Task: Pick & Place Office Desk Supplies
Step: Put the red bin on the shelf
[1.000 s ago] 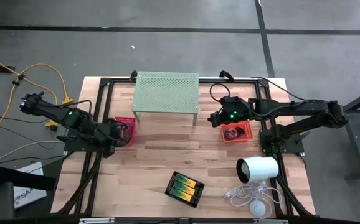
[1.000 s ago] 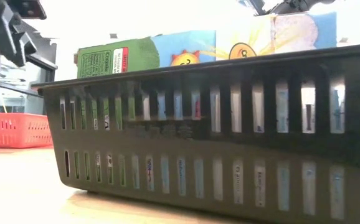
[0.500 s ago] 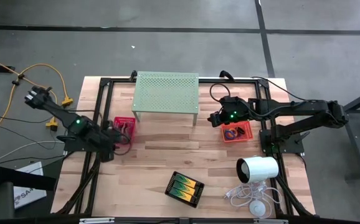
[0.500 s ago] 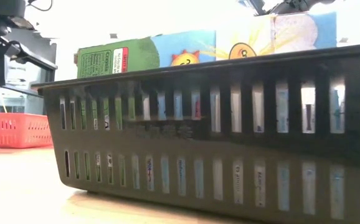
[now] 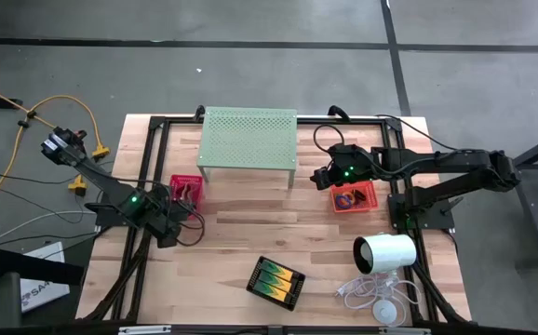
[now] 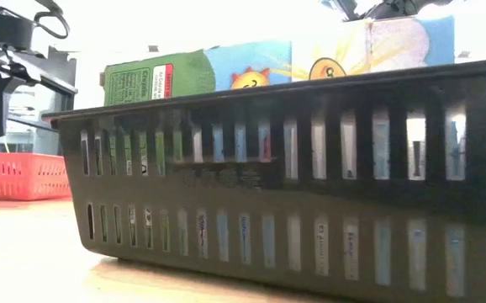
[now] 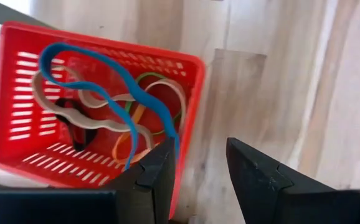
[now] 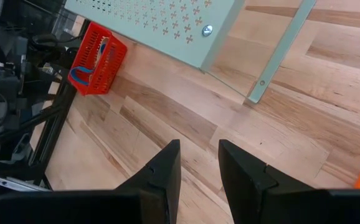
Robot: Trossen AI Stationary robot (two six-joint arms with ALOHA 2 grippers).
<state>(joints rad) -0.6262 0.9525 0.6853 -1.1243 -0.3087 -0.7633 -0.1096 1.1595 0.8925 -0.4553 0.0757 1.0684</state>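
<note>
Supplies look largely sorted already. Red tray (image 5: 186,189) near the table's left edge, in front of the green stand (image 5: 248,140), loaded with rubber bands (image 7: 108,109): blue, white, green and orange loops, tangled, one blue loop draped up toward the rim. Orange tray (image 5: 355,196) on the right side, holding a few small dark and coloured pieces, too small to name. Black tray (image 5: 275,282) at the front centre, filled with yellow-and-green crayon boxes. No loose supplies visible on bare wood in the overhead picture; possibly small items hidden under the stand or the arms.

Left gripper (image 7: 197,171) just beside the red tray's near corner, above the tabletop, jaws parted and empty, one finger over the tray's rim and the other over bare wood. Right gripper (image 8: 197,163) hanging near the orange tray's back corner, close to the stand's right leg, jaws a narrow gap apart, nothing between them.

Judged late in the job: three trays filled, both grippers empty. Left to do, probably: tuck the stray blue loop fully inside, or shift the trays to final spots, perhaps onto or under the stand. Cannot tell the intended final layout from this moment alone. White cylinder (image 5: 384,251) and cable at front right not part of the job.
</note>
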